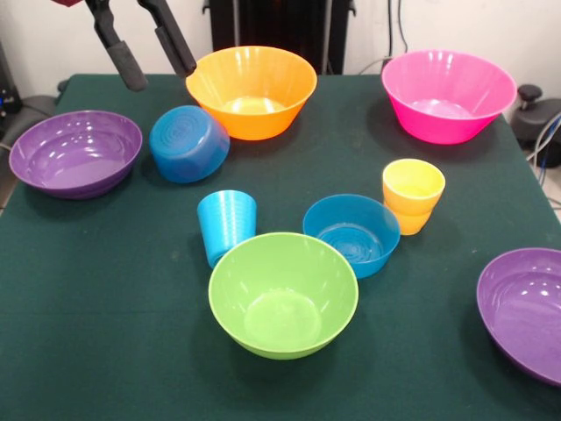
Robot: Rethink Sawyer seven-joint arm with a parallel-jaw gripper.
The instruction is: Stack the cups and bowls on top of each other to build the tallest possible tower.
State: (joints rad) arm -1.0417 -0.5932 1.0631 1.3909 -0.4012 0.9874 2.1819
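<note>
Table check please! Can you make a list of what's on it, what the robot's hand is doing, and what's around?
Surface: green table, flat cloth top.
Job's things: orange bowl, pink bowl, two purple bowls, lime bowl, upright blue bowl, tipped blue bowl, blue cup, two yellow cups. Yellow cups nested; no red cup seen.
Clutter: nothing seen.
Grippers: gripper open, empty, above the tipped blue bowl.
Cables: cable at right edge.
Surroundings: white wall, dark stand behind.

A dark green cloth-covered table [105, 289] stands before a white wall [35, 35], cables [399, 35] hanging behind.
</note>
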